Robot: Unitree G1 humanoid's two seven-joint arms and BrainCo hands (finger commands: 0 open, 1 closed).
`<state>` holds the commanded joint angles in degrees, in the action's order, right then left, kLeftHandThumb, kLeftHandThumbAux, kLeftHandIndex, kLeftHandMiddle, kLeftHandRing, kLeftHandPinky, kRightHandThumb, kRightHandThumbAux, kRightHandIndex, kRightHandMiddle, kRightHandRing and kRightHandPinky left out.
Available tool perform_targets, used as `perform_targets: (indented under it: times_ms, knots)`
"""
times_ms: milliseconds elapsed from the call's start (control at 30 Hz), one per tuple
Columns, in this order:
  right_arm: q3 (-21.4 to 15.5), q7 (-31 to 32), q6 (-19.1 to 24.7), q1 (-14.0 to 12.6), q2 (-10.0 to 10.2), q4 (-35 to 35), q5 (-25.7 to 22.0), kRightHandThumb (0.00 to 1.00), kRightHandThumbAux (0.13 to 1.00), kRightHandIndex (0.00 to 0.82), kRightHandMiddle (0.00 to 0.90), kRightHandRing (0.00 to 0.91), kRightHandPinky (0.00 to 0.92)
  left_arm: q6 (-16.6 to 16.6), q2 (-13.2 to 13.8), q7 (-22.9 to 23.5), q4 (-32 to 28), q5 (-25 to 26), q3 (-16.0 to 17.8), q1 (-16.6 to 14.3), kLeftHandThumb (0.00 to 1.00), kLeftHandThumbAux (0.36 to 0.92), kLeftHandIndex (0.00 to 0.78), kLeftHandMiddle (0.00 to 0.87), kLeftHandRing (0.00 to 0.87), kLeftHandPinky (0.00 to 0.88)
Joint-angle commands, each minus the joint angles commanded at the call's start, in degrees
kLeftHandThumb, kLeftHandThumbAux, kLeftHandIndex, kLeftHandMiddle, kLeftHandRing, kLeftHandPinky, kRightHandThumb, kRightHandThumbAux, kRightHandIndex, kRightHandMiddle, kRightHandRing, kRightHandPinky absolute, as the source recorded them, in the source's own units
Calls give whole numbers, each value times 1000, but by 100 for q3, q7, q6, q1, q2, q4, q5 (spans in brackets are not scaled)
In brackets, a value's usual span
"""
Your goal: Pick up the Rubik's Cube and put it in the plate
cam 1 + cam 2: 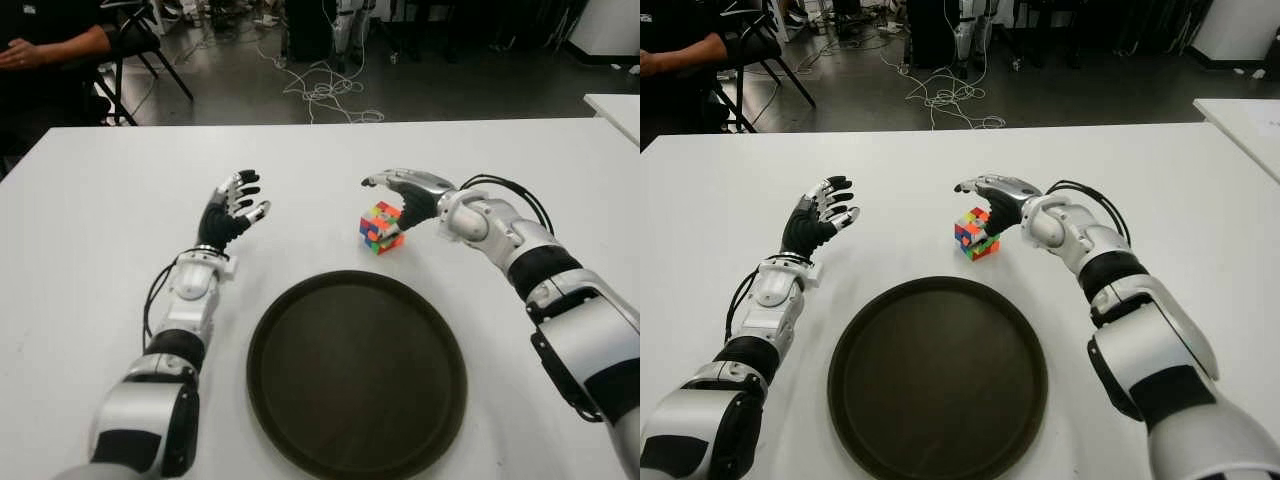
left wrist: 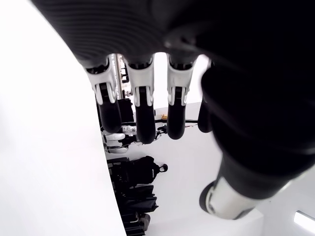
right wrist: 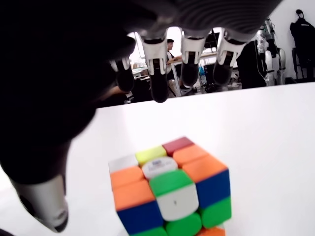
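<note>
the rubik's cube [image 1: 382, 227] sits on the white worktop [image 1: 90, 230], just behind the far edge of the round dark plate [image 1: 300, 400]. it is not in the plate. the right hand [image 1: 402, 196] is over the cube with its fingers [image 3: 157, 73] spread wide above it and the thumb down beside it, and it holds nothing; i cannot tell if it touches the cube. the left hand [image 1: 232, 212] is up above the worktop to the left of the cube, well apart from it, with fingers loose and empty. a person's arm [image 1: 50, 45] shows at the far left, behind the worktop, and white cables [image 1: 325, 90] lie on the floor back there.
</note>
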<state>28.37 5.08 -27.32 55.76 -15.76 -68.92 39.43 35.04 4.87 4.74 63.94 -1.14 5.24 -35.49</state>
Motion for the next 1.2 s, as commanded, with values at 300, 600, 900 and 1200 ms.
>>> perform_targets:
  times_ms: [300, 600, 900, 1200]
  knots:
    - [20, -54, 54, -20, 54, -130, -25, 0, 750, 0, 0, 0, 0, 9, -12, 45, -10, 33, 11, -2, 35, 792, 198, 192, 174, 170]
    - [32, -25, 76, -41, 66, -166, -52, 0, 759, 0, 0, 0, 0, 55, 10, -21, -7, -42, -33, 9, 26, 798, 202, 201, 180, 179]
    - [49, 16, 151, -55, 116, -199, -48, 0, 794, 0, 0, 0, 0, 105, 23, -19, -7, -61, -46, 13, 29, 834, 207, 203, 178, 179]
    - [53, -76, 205, -63, 179, -327, -47, 0, 761, 0, 0, 0, 0, 60, -5, 14, -40, 17, 0, 14, 53, 833, 214, 212, 187, 185]
